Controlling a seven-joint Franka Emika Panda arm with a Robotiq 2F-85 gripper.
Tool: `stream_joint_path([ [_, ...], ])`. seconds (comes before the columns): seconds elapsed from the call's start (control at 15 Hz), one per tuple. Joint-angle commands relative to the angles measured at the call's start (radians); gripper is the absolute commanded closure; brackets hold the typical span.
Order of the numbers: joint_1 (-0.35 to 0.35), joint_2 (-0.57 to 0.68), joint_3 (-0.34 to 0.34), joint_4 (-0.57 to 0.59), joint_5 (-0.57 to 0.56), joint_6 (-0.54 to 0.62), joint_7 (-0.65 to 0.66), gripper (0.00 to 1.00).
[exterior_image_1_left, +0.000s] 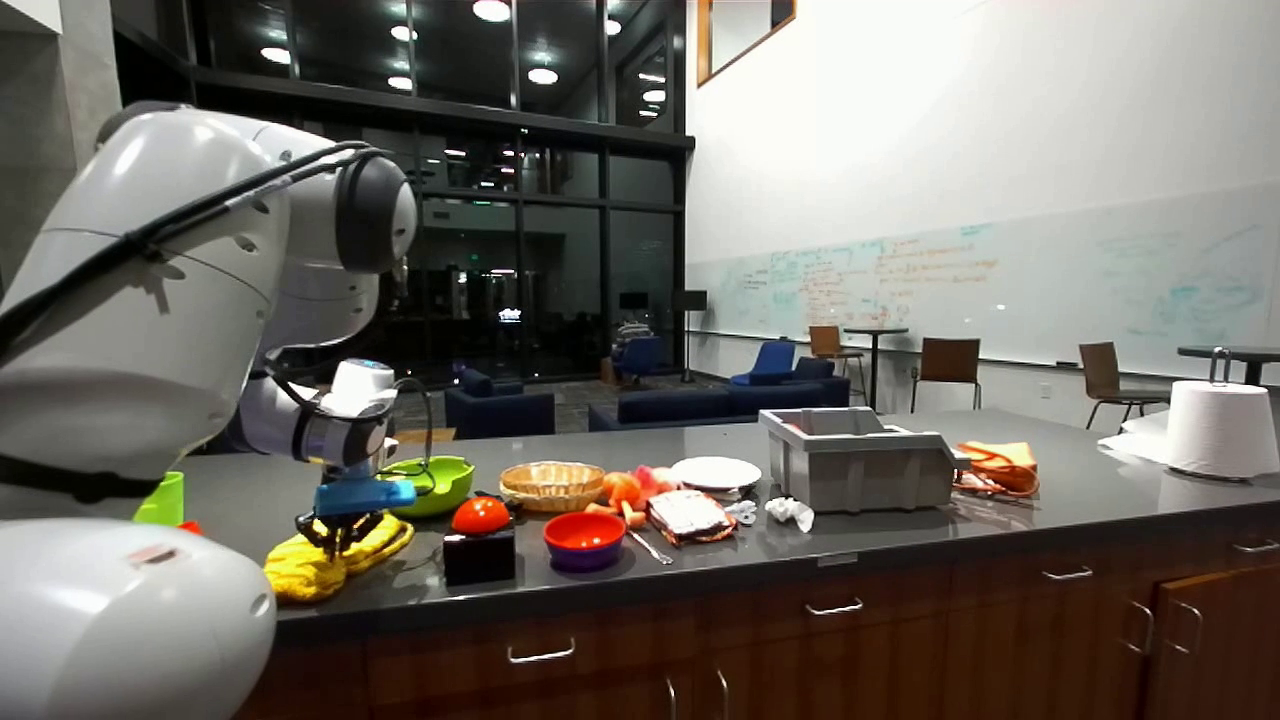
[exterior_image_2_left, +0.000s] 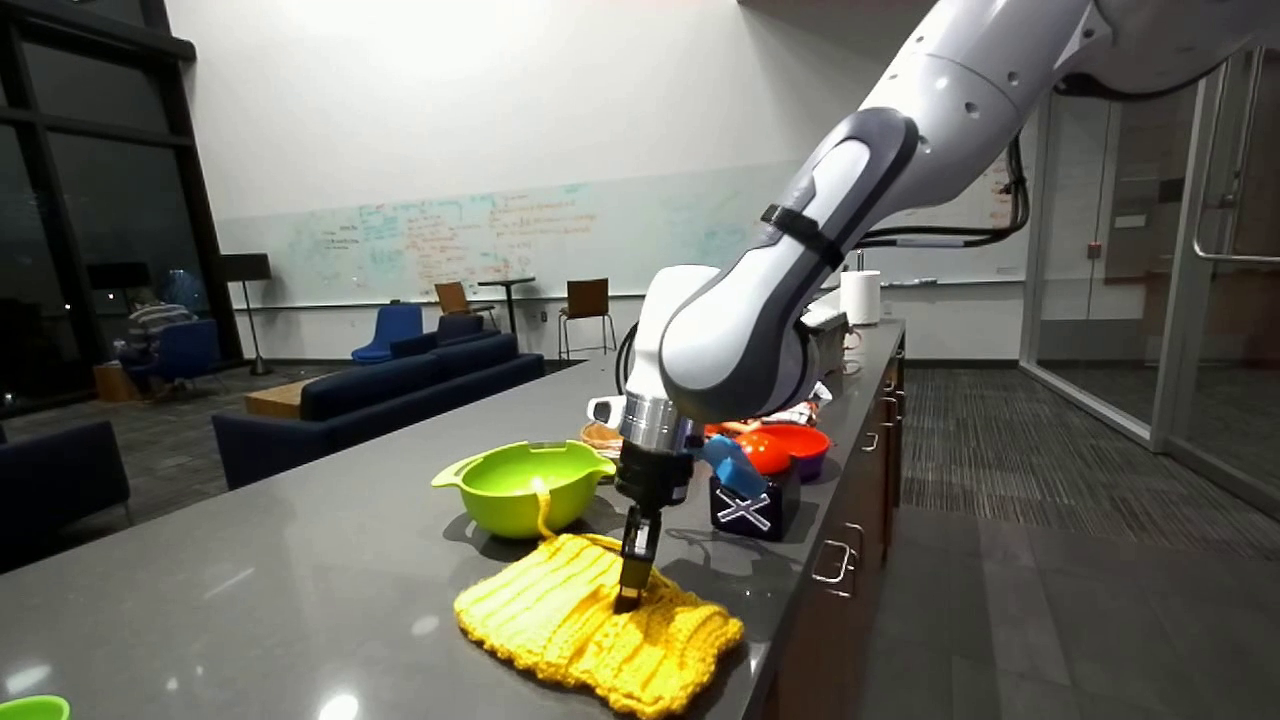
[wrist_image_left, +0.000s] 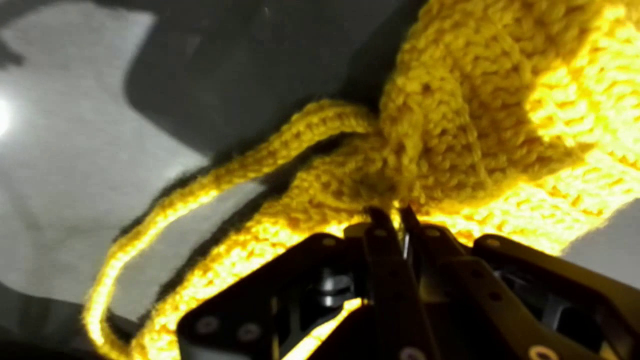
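Observation:
A yellow knitted cloth (exterior_image_1_left: 290, 578) lies on the grey counter near its front edge. It also shows in an exterior view (exterior_image_2_left: 545, 610), with a thin yellow loop by the green bowl. My gripper (exterior_image_2_left: 628, 602) points down with its fingertips in the cloth's upper surface. In the wrist view the gripper (wrist_image_left: 392, 212) has its fingers almost together, with a narrow strip of yellow between the tips. The cloth (wrist_image_left: 465, 110) is bunched into folds at the tips, and its loop lies to the left. The gripper also shows over the cloth in an exterior view (exterior_image_1_left: 335, 545).
A green bowl (exterior_image_2_left: 530, 495) stands close behind the cloth. Beside it is a black box (exterior_image_1_left: 480, 557) with a red dome (exterior_image_1_left: 481, 515). Farther along are a red-and-purple bowl (exterior_image_1_left: 585, 548), a wicker basket (exterior_image_1_left: 553, 490), a white plate (exterior_image_1_left: 715, 472) and a grey bin (exterior_image_1_left: 865, 470).

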Motion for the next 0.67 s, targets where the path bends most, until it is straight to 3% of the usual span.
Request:
stream_joint_path([
  [0.0,0.027,0.041,0.045,-0.014,-0.013,-0.017,-0.023,0.99],
  [0.27,0.057,0.056,0.057,-0.002,-0.031,-0.034,-0.03,0.99],
  [0.6,0.069,0.055,-0.003,0.031,-0.069,-0.042,0.003,0.99],
])
